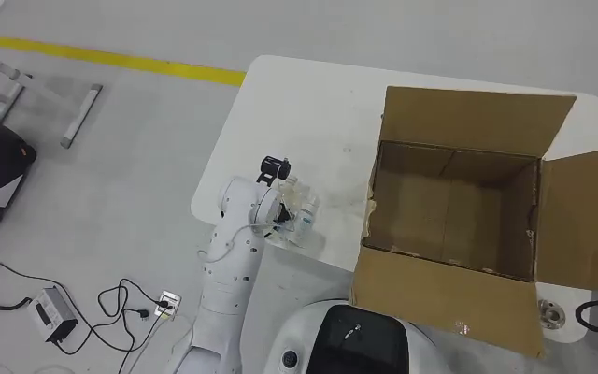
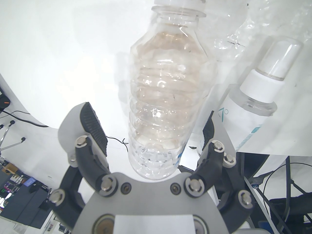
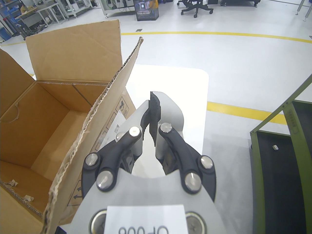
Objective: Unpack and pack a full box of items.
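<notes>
A clear plastic water bottle (image 2: pixel 165 93) with a white cap lies on the white table (image 1: pixel 299 112), between the fingers of my left gripper (image 2: pixel 149 113). That gripper is open; one pad (image 2: pixel 93 125) stands clear of the bottle and the other sits close against its side. In the top view the left gripper (image 1: pixel 283 217) is near the table's front left edge. The open cardboard box (image 1: pixel 439 290) stands on the table's right half, with bare cardboard inside. My right gripper (image 3: pixel 152 105) is shut on nothing, outside the box (image 3: pixel 73 49) beside a raised flap.
A white spray bottle (image 2: pixel 256 98) with a clear cap lies right beside the water bottle. Crinkled clear film (image 2: pixel 256 13) lies on the table past it. A green cart (image 3: pixel 280 147) stands off the table's end. Cables (image 1: pixel 121 309) run over the floor at the left.
</notes>
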